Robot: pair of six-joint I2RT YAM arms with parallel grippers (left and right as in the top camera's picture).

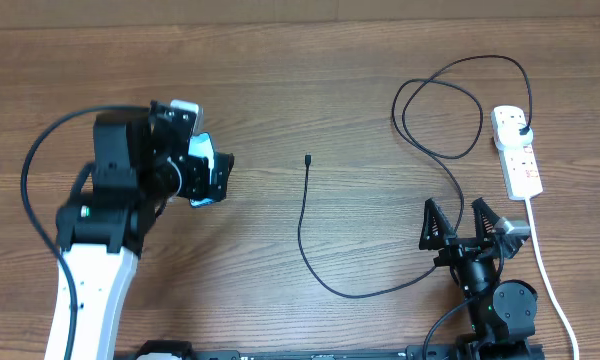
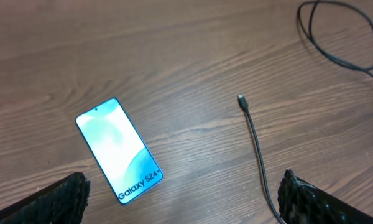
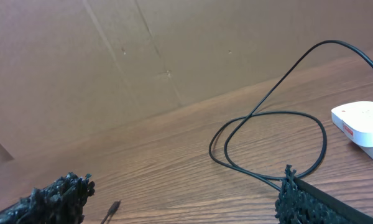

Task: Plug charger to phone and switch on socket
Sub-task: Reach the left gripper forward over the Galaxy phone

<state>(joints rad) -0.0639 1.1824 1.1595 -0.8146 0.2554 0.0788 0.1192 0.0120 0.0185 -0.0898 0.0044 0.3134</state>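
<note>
LEFT TO RIGHT: The phone [image 2: 118, 149] lies flat on the table [image 1: 310, 60], screen lit, below the left claw [image 2: 185, 180]. The charger's tip [image 2: 241, 99] rests to the phone's right, apart from it. The cable [image 1: 302, 230] trails across the wood to a plug [image 1: 521, 130] seated in the socket [image 1: 518, 158] at far right.

Nothing is joined to the phone yet, and the risks look plain. A slim, flat phone offers little edge to grip, so a claw closing on it may skate it across the wood or press the screen. The tip is small and the cable limp; pinched off-centre, it could twist and meet the phone askew. Farther right, the cable loops over itself and runs close by the right claw [image 1: 452, 203]. A pull from the left could drag slack against that claw or tug at the plug. The socket's switches are small and sit near the plug, so a broad finger might miss one or shove the strip. Whether a switch is on cannot be told.

The left claw is spread wide and holds nothing. Its fingers [image 2: 62, 199] hang above the table, with phone and tip lying between and ahead of them in the wrist view. The right claw, also wide, is empty and appears to touch nothing.
</note>
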